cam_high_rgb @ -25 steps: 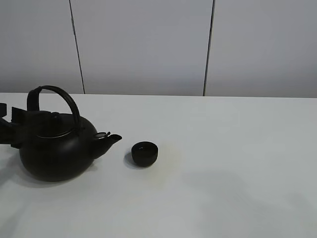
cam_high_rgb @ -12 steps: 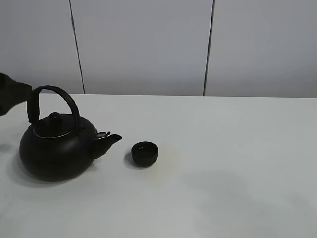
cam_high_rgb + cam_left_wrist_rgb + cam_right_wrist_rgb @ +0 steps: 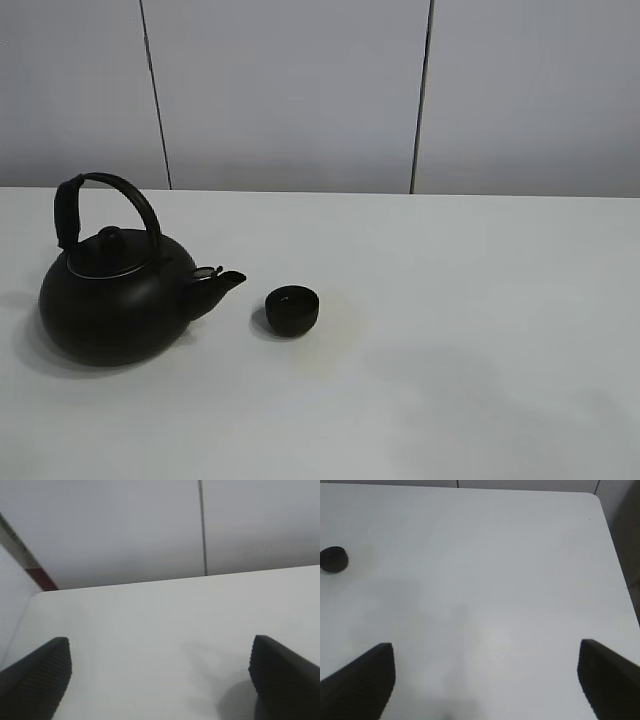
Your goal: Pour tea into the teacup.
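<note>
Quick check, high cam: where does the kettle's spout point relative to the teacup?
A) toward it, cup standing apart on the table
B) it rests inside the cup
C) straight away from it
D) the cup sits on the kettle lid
A: the kettle has its spout aimed at the teacup, with bare table between them.

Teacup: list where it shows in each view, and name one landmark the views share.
Exterior high: the teacup stands left of centre on the table, just right of the kettle spout, apart from it.
Left wrist: not in view; only bare table and wall between the open fingers.
Right wrist: the teacup sits at the picture's left edge, far from the open fingers.
Shared landmark: the white table.
</note>
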### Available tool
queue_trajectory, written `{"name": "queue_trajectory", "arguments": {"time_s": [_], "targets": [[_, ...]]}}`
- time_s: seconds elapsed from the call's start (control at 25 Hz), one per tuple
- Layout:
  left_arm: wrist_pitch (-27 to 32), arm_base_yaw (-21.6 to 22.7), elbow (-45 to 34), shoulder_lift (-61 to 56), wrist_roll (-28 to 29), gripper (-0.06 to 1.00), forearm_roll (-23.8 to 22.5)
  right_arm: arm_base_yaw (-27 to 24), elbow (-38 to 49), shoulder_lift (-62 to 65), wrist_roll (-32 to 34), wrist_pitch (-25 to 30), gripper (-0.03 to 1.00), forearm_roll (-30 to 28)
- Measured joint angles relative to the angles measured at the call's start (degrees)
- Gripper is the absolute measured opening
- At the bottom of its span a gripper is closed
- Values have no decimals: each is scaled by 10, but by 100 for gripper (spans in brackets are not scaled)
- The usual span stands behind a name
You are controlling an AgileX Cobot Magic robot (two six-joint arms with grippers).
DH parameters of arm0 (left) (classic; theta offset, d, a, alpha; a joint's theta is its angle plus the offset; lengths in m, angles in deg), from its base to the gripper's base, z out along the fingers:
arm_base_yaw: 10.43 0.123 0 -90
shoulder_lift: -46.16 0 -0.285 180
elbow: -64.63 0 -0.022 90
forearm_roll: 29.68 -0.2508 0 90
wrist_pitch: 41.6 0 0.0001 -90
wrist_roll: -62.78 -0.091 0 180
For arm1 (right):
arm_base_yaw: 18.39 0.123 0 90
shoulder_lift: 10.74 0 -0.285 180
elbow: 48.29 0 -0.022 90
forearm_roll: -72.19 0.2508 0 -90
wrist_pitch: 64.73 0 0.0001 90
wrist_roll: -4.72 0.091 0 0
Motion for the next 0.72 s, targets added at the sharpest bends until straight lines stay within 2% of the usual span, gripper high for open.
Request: {"name": "queue_trajectory", "arguments": {"time_s": [0.12, 0.2, 0.4, 0.52, 0.72], "targets": [[32, 39, 17, -23, 0, 69, 5, 0, 0, 0, 0, -1, 68, 0], [41, 56, 17, -43, -1, 69, 26, 0, 0, 0, 0, -1, 68, 0], [85, 61, 17, -123, -38, 69, 80, 0, 0, 0, 0, -1, 68, 0], [125, 61, 17, -197, -57, 69, 87, 0, 0, 0, 0, -1, 68, 0], [157, 61, -23, -349, -56, 70, 91, 0, 0, 0, 0, -1, 68, 0]]}}
